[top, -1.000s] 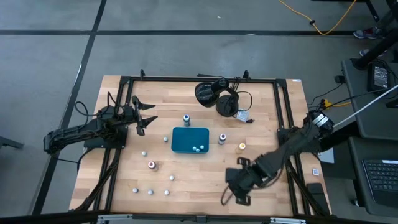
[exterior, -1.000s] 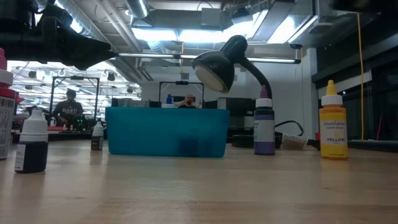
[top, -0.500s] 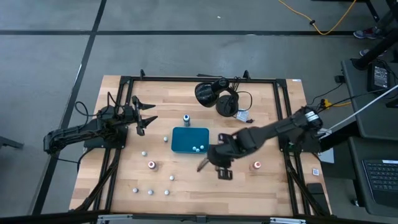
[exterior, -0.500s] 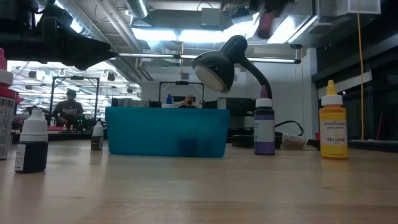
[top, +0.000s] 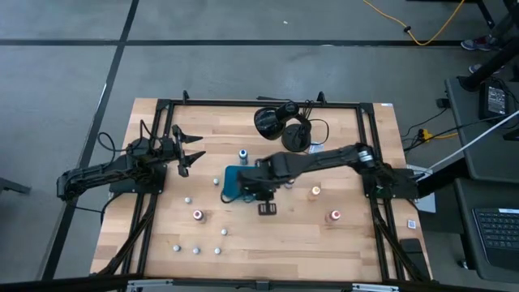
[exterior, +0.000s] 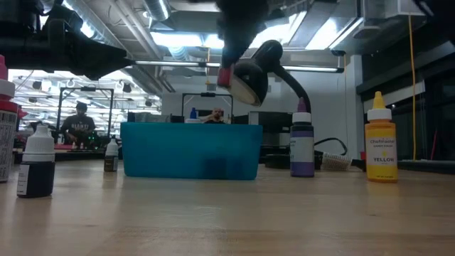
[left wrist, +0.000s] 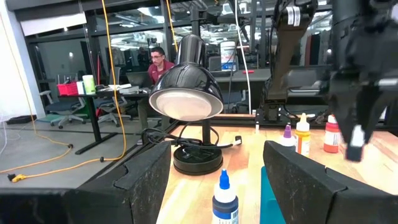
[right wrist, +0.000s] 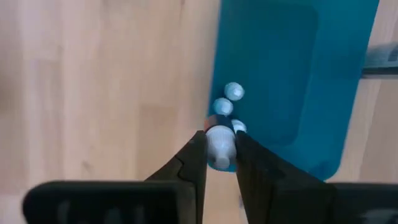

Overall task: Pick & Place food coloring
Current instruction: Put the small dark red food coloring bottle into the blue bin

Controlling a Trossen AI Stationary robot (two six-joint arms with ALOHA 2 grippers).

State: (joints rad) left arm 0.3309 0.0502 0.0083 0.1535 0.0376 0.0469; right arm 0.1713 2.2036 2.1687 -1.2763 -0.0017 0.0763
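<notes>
The teal tray (top: pixel 231 183) lies mid-table with a few white-capped food coloring bottles (right wrist: pixel 233 91) in it. My right gripper (right wrist: pixel 219 163) hangs over one edge of the tray (right wrist: pixel 292 74), shut on a small white-and-red food coloring bottle (right wrist: pixel 219 138), also seen in the low view (exterior: pixel 226 77). More bottles stand around: a blue-topped one (top: pixel 242 154), an orange one (top: pixel 315 191), red ones (top: pixel 334 216) (top: pixel 197 215), and a purple one (exterior: pixel 301 146). My left gripper (top: pixel 191 151) waits open at the left. My right gripper pinches the bottle's white part (right wrist: pixel 219 148) between its two fingers (right wrist: pixel 194 155). The fingers come from above, pointing down. The bottle is lifted clear, hanging over the tray's edge.
A black desk lamp (top: pixel 284 126) with its cord stands at the far side behind the tray. Several white-capped bottles (top: pixel 195 251) stand near the front left. A black frame (top: pixel 259 104) runs round the table. People sit at desks in the room beyond.
My right gripper has swung from the table's near right corner toward the left and far side to above the tray, rolling its wrist, still shut on the small bottle, which stays lifted clear.
</notes>
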